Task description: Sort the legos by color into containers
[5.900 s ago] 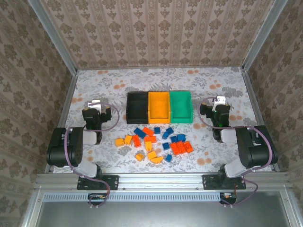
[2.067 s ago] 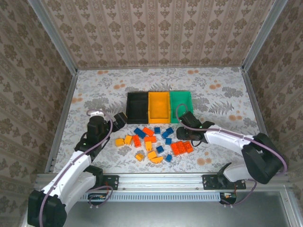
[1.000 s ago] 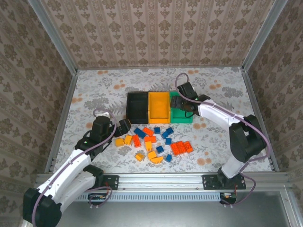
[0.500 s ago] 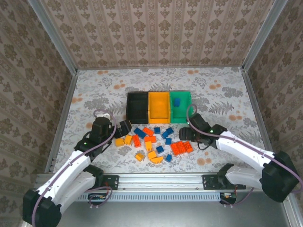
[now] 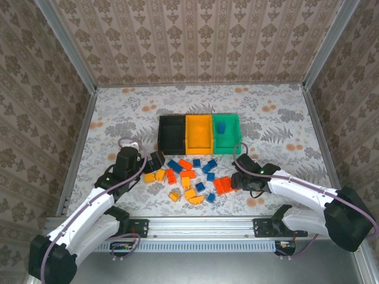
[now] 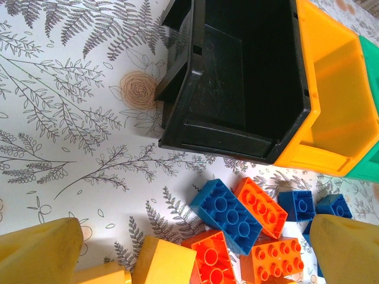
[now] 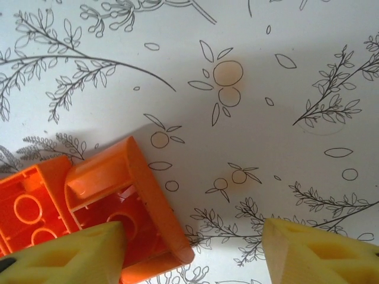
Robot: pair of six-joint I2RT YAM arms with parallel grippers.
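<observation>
Your left gripper [image 5: 155, 160] is hanging with its fingers [image 6: 35, 248] wide apart. In its wrist view the black bin [image 6: 237, 77] is lying just ahead of it, and blue and red-orange legos [image 6: 228, 213] are lying between the fingertips on the bench [image 6: 71, 136]. Your right gripper [image 5: 237, 180] is standing spread too, one finger [image 7: 65, 254] overlapping a red-orange brick [image 7: 124, 207]; whether it is touching, you cannot tell. One blue brick [image 5: 219, 127] is sitting in the green bin [image 5: 231, 142], beyond that gripper.

A lab test cell: wallpapered panels [image 5: 195, 41] in aluminium framing [image 5: 201, 226].
</observation>
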